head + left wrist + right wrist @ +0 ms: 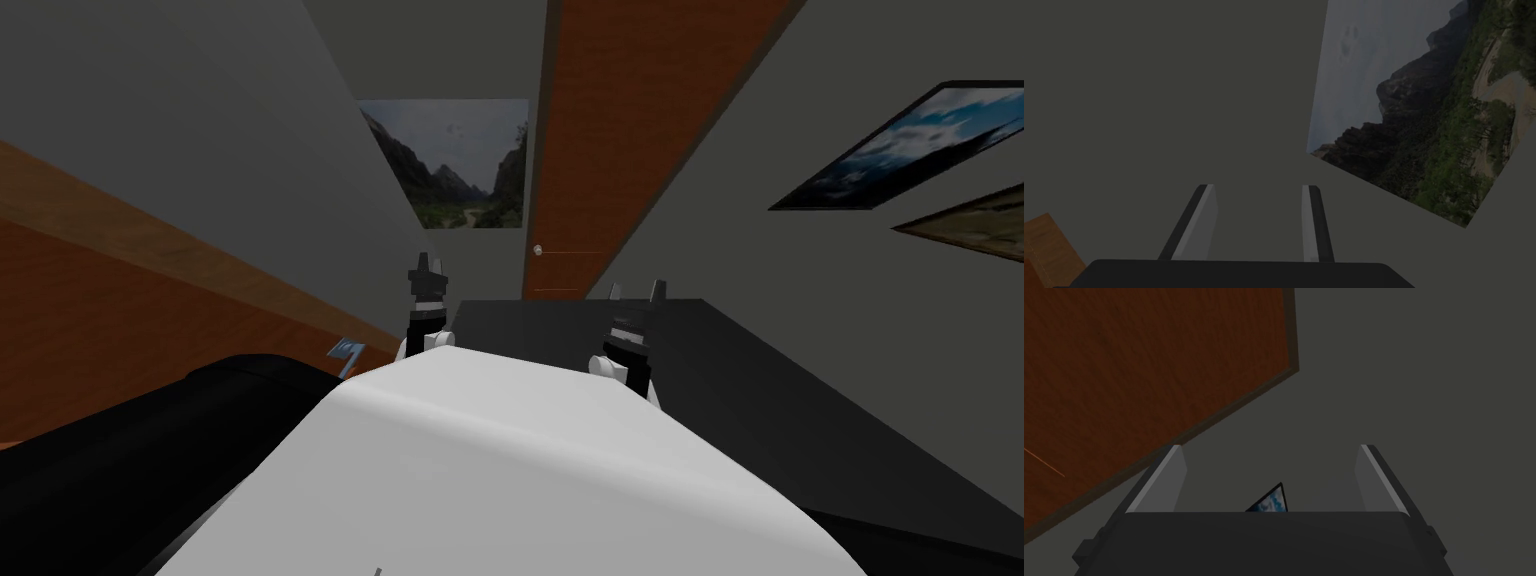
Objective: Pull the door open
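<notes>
— Door (640, 120) dead ahead, brown wood grain, set in a grey wall (1424, 388) with a dark frame (1296, 338) along its edge.
— Which way does it run?
— Long axis upright. It slants off to the right in the head view, but the whole room leans with it. Its broad face is turned toward me. There's a small pale knob (538, 250) on its left edge, low down.
— What's around it?
— A landscape picture (450, 165) hangs just left of the door, mountains over a green valley. On the right-hand wall, well apart from the door, there's a sky scene (890, 150) in a black frame and a darker picture (970, 225) below it. Far left, a wood-brown panel (120, 310) with a paler band along its top.
— Anything in the way?
— A dark flat patch (700, 340) lies between the grippers and the door's foot; I cannot tell what it is. A small blue-grey thing (345, 355) sits by the panel, too small to name.
— And the hands?
— The left gripper (429, 260) is aimed at the wall beside the landscape picture, fingers apart with bare wall between them. The right gripper (635, 288) faces the door's edge and frame, fingers spread wide, short of the wood. The knob sits beyond and between the two, touched by neither.
</notes>
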